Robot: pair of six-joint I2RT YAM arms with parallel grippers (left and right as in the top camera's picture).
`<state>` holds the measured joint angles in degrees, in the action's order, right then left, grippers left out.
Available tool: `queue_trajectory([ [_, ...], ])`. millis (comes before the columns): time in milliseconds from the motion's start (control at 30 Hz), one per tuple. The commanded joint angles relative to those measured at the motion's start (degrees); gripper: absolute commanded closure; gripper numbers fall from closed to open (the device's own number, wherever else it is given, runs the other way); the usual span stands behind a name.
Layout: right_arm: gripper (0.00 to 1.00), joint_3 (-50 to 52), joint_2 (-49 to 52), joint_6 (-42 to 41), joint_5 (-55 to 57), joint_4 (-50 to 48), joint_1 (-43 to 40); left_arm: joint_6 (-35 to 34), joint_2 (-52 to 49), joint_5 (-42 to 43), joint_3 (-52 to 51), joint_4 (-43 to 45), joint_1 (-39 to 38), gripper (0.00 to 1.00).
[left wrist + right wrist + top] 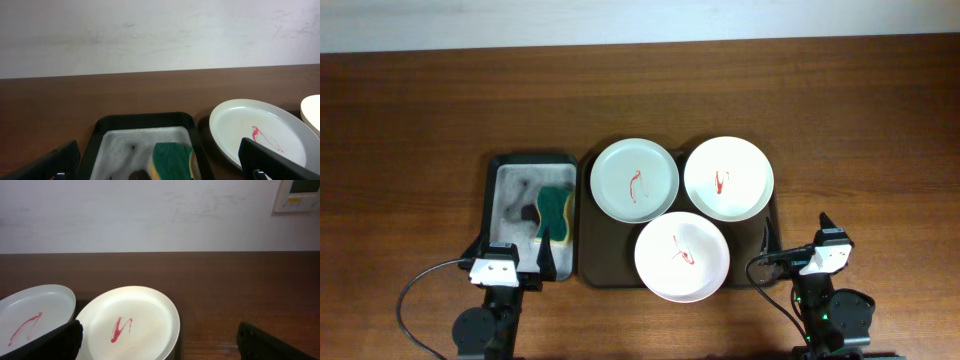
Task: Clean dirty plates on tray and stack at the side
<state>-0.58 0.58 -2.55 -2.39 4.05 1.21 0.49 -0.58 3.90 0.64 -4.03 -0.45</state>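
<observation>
Left gripper (515, 245) and right gripper (796, 232) both wide open, empty; sponge (554, 205) sits just ahead between the left fingers (60, 160), likely staged for pickup, while the three smeared plates (681, 256) lie unstacked on the tray (603, 270), ahead-left of the right fingers (55, 342).

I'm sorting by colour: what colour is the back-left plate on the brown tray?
The plate is pale mint-green with a red squiggle, clearest in the overhead view.
</observation>
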Motion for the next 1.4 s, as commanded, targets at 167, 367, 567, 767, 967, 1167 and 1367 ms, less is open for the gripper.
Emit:
queue_trajectory([
  [167, 0.02, 0.26, -0.33, 0.37, -2.62, -1.16, 0.28, -3.02, 0.17, 1.49, -0.07, -0.15, 0.24, 0.0],
  [367, 0.01, -4.85, 1.77, -5.4, -2.1, 9.01, 0.28, -4.33, -3.26, -0.26, 9.05, -9.66, 0.24, 0.01],
  [567, 0.01, -20.9, 15.04, -5.44, -5.22, 23.71, 0.28, -4.31, -20.15, -0.24, 21.35, -16.15, 0.24, 0.01],
  [767, 0.01, -35.04, 32.96, -5.4, -10.75, 34.47, 0.28, -4.31, -45.27, -0.17, 39.98, -29.46, 0.24, 0.0],
  [967, 0.01, -42.8, 46.56, -5.27, -18.4, 38.66, 0.28, -4.33, -63.25, 0.85, 52.11, -38.23, 0.24, 0.0],
  [1167, 0.01, -42.8, 49.46, -5.44, -19.93, 37.75, 0.28, -4.35, -75.36, 2.97, 52.06, -29.68, 0.2, 0.03],
  [1367, 0.01, -42.8, 49.66, -5.44, -19.93, 37.79, 0.28, -4.35, -90.77, 2.36, 52.06, -25.24, -3.82, 0.22],
])
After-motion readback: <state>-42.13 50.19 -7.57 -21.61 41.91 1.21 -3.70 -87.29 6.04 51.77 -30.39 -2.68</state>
